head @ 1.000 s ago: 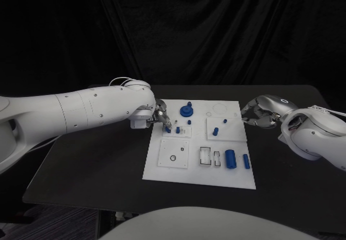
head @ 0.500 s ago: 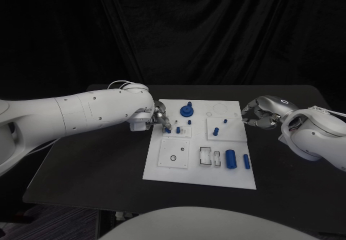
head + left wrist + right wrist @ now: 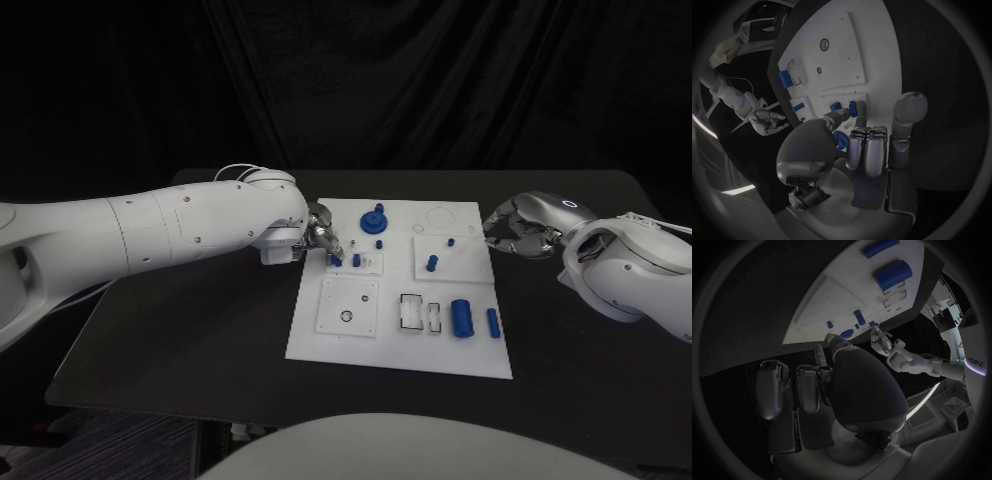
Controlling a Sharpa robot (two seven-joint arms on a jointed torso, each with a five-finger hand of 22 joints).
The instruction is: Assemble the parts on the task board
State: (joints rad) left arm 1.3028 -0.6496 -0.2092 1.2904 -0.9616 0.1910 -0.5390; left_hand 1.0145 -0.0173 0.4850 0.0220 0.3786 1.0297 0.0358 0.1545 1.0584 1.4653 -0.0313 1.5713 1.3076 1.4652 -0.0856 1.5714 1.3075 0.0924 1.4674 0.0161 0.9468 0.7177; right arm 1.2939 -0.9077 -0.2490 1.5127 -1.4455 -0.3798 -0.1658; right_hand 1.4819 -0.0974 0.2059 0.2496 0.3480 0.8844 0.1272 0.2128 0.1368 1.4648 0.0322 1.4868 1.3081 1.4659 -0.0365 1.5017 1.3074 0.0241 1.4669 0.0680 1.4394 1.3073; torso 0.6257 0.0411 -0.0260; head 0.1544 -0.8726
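Our left hand (image 3: 320,240) pinches a small blue peg (image 3: 336,259) at the task board's (image 3: 375,340) far-left plate; our right hand (image 3: 516,228) hovers off the board's right edge, fingers curled on nothing.

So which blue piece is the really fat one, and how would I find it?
Find the white task board in the middle of the black table. Look along its near edge, toward the robot's right side. The fat blue cylinder lies there, thicker than the slim blue bar beside it.
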